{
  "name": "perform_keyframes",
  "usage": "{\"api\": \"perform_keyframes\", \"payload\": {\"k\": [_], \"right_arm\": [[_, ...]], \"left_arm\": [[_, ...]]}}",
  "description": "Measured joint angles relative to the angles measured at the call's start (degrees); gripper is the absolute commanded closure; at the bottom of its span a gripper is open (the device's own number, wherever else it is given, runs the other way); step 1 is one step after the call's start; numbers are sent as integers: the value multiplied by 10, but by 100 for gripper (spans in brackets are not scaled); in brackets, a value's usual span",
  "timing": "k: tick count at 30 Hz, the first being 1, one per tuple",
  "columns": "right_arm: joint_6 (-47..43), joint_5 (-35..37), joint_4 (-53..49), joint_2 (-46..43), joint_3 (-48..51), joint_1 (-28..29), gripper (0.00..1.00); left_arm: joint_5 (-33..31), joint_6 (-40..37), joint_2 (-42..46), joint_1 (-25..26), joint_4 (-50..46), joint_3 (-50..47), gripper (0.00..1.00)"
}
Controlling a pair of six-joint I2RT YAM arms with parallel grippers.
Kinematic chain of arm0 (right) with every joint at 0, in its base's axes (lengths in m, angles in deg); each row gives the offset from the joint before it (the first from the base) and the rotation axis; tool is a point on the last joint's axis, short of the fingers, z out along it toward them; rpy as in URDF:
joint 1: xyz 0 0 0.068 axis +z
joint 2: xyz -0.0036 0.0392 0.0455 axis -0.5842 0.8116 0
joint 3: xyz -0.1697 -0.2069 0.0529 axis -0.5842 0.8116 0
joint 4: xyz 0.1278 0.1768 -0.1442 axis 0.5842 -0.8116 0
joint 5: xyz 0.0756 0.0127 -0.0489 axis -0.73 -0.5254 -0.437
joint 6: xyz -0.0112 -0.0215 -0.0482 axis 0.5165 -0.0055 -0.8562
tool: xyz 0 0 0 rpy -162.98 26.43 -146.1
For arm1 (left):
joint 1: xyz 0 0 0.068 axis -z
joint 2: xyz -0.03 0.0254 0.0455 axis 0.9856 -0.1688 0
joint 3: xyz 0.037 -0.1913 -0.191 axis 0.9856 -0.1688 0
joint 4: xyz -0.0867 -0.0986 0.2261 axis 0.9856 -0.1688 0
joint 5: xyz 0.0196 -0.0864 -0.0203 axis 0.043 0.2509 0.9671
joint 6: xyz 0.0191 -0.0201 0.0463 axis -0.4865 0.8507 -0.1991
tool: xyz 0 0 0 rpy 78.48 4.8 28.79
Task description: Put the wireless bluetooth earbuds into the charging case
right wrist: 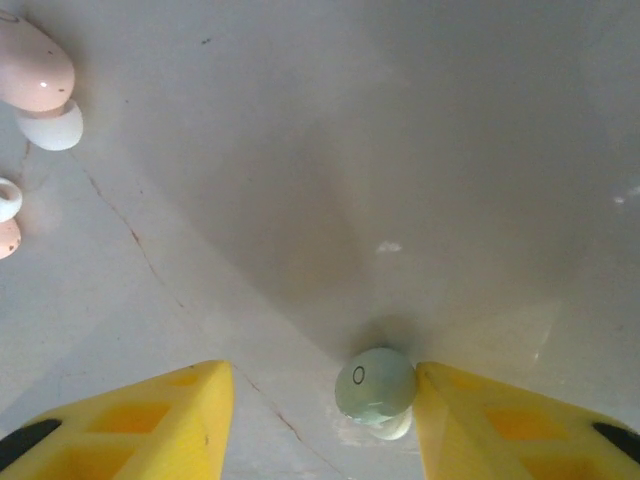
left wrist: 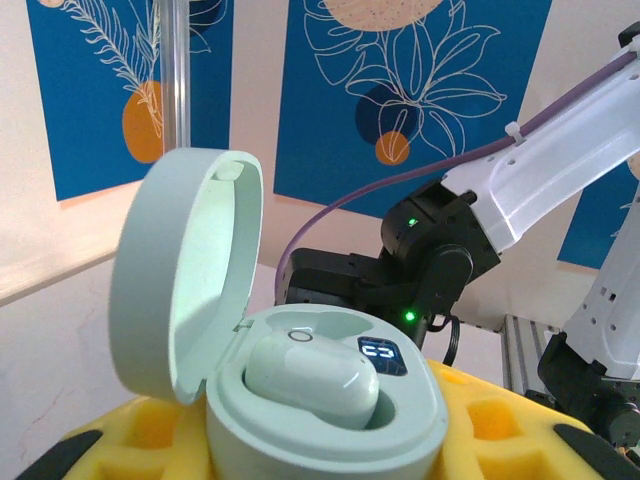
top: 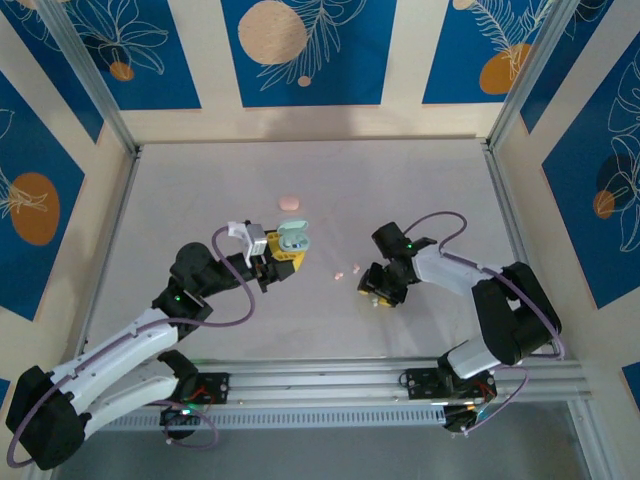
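A pale mint charging case stands with its lid open, and my left gripper is shut on it between the yellow pads. One mint earbud sits in the case's near socket, beside a small lit display. From above, the case sits left of centre. My right gripper is open, low over the table. A second mint earbud lies on the table between its pads, touching the right pad, with a gap to the left pad. In the top view the right gripper is right of centre.
Two pink earbuds lie on the table to the left of my right gripper, also seen from above as one pink earbud and another pink earbud. A pink case rests further back. Metal frame posts edge the table.
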Motion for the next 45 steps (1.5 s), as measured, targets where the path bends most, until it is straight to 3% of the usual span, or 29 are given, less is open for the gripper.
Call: {"api": "perform_keyframes", "payload": {"k": [18, 22, 31, 45], "right_arm": [[-90, 84, -90, 52, -90, 37, 57], [-124, 86, -101, 71, -104, 40, 62], [-201, 83, -121, 117, -143, 51, 63], [-208, 88, -152, 134, -155, 54, 63]], "left_arm": [[0, 0, 0, 0, -1, 0, 74], [0, 0, 0, 0, -1, 0, 74], [0, 0, 0, 0, -1, 0, 74], [-2, 0, 8, 0, -2, 0, 74]]}}
